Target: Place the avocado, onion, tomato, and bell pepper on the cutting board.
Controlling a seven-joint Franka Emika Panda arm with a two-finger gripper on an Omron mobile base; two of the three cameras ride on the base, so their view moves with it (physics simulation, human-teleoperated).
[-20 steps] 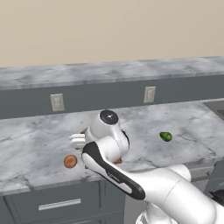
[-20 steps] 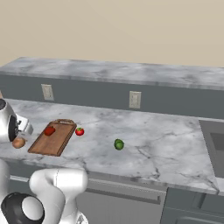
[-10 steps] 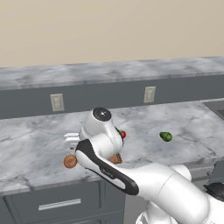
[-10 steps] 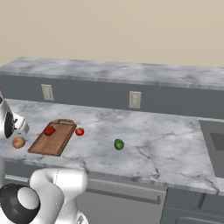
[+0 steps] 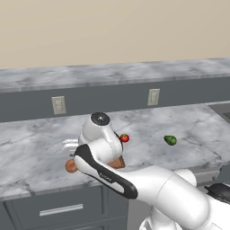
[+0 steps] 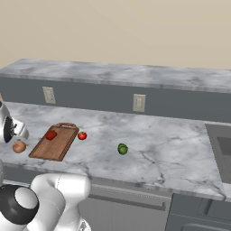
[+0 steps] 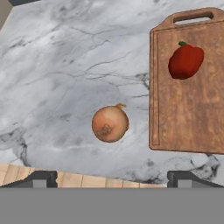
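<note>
Cutting board (image 6: 55, 143): brown wooden board with a raised rim and a looped handle, lying flat on the grey marble counter (image 6: 171, 149); serving here as the landmark for every item below. In the hand view the board (image 7: 192, 87) is taking up the right side, its handle at the top.

Bell pepper (image 6: 51, 134): deep red, lying on the board, near the handle end. The hand view is showing it (image 7: 185, 61) in the upper half of the board.

Onion (image 7: 110, 124): orange-brown, sitting on the counter just beside the board's long edge, off the board and apart from its rim. In the right base view it (image 6: 19, 146) is resting beside the board's near left corner; in the left base view the onion (image 5: 70, 166) is peeking out at the left of the arm.

Tomato (image 6: 82, 136): bright red with a green cap, sitting on the counter just beside the board's opposite long edge, not on it. Also showing in the left base view (image 5: 124, 138).

Avocado (image 6: 122, 149): dark green, lying on the counter well apart from the board, beyond the tomato. Left base view: (image 5: 170, 140).

Gripper (image 7: 112, 179): jaws standing wide apart, holding nothing, hovering above the onion, with one dark fingertip (image 7: 41, 179) on either side of the hand view's lower edge.
</note>
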